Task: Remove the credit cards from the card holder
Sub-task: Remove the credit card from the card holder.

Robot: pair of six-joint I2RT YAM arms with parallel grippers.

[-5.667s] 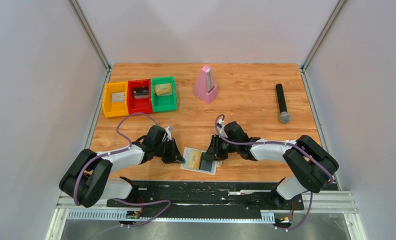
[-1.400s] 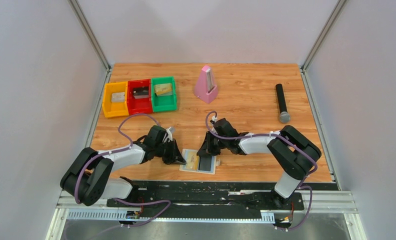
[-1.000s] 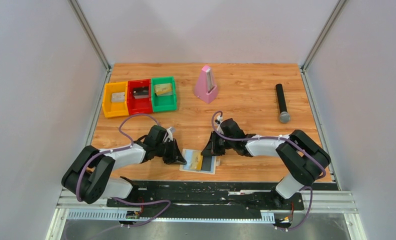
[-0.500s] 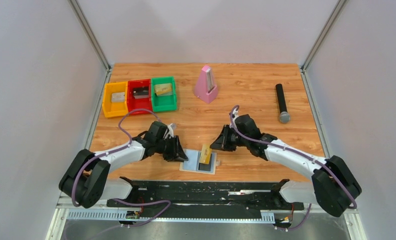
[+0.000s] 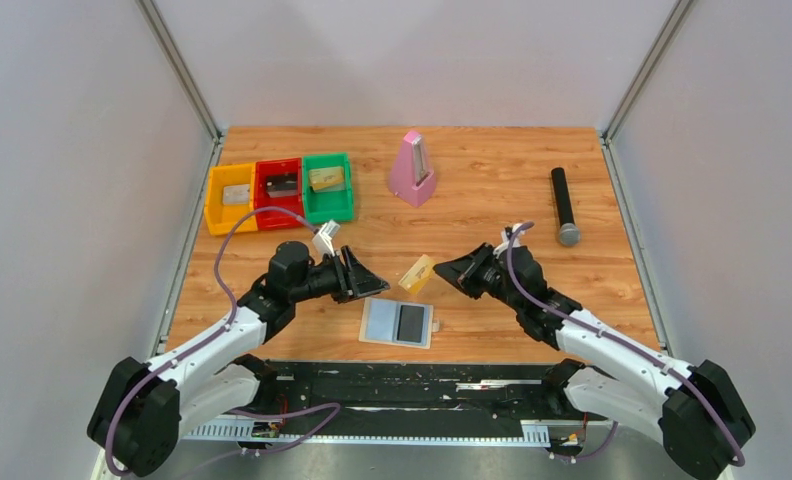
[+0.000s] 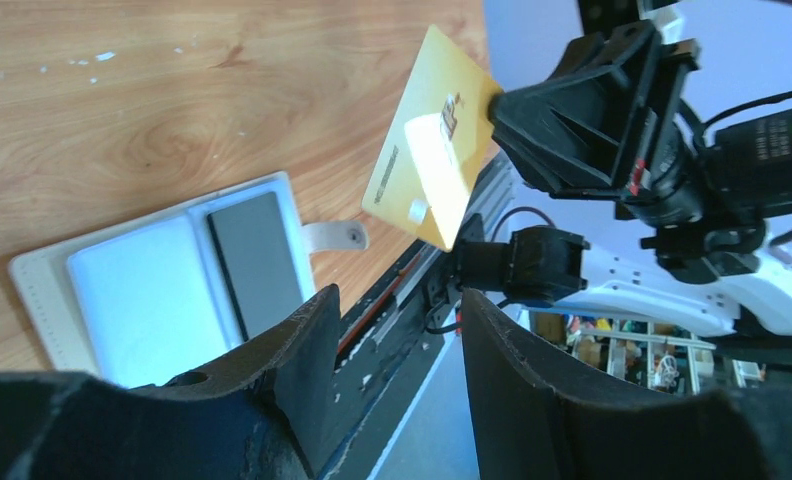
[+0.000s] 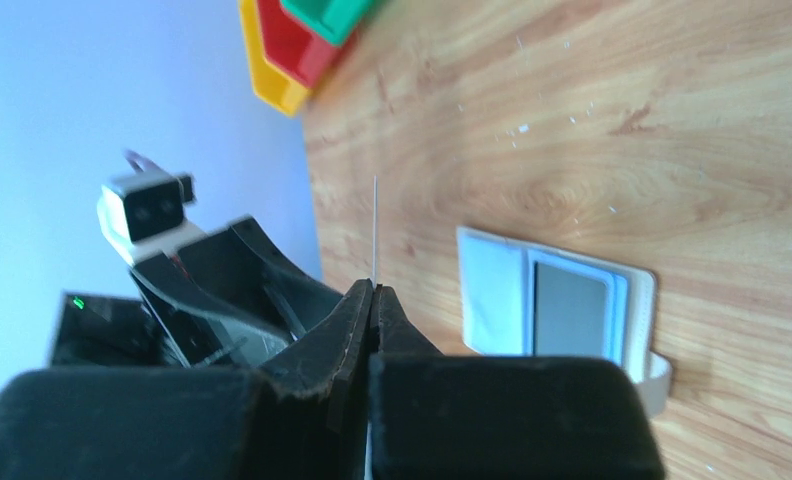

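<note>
The card holder [image 5: 376, 324] lies open on the table near the front edge, cream rim, pale blue panels; it also shows in the left wrist view [image 6: 122, 290] and the right wrist view [image 7: 492, 290]. The dark grey card [image 5: 410, 324] sits in its right panel. My right gripper [image 5: 440, 271] is shut on the yellow-gold card [image 5: 416, 275] and holds it in the air above the holder; the card shows face-on in the left wrist view [image 6: 427, 150] and edge-on in the right wrist view [image 7: 374, 230]. My left gripper [image 5: 375, 284] is open and empty, raised left of the card.
Yellow [image 5: 231, 199], red [image 5: 279, 192] and green [image 5: 327, 187] bins stand at the back left. A pink metronome [image 5: 412, 169] stands at the back middle. A black microphone [image 5: 564, 206] lies at the right.
My right gripper has lifted the yellow-gold card up and away from the holder. My left gripper has come off the holder and risen, open. The dark card stays in the holder.
</note>
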